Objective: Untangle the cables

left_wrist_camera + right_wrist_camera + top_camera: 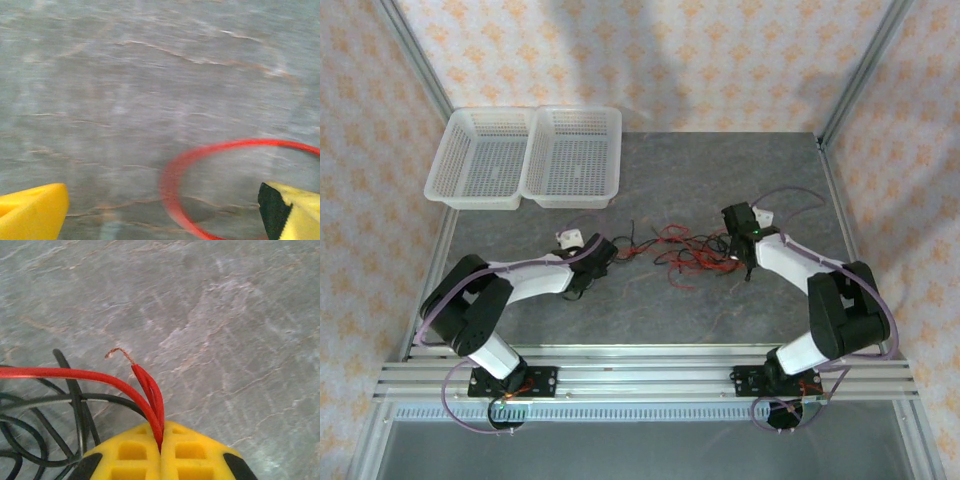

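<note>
Grey marbled table [650, 320], framed by aluminium rails, with patterned walls behind it. Two white perforated baskets at the far left of the table, set touching side by side: left basket [475, 200] and right basket [565, 200]. Left arm [520, 280] and right arm [800, 270], white with black joints, both reach inward towards the middle of the table. The cables [675, 250] lie as one loose tangle of thin red and black strands on the table between the two arm tips, well in front of the baskets. Left gripper [162, 197]: jaws spread wide over the bare surface, one yellow finger [35, 212] at the lower left of the left wrist view and the other [295, 210] at the lower right, nothing pinched; the view is blurred. Red loop [172, 175] of cable lies on the table between those fingers, nearer the right-hand one. Right gripper [161, 440]: yellow jaws pressed together, pinching a red wire [75, 374] that runs in from the left and enters the seam between them. A short red stub [150, 385] rises from the same seam. Black wires [75, 395] curl in overlapping loops on the table just left of the right gripper, passing under the red wire. Bare copper strand [117, 352], hooked, protrudes from the tip of the stub.
</note>
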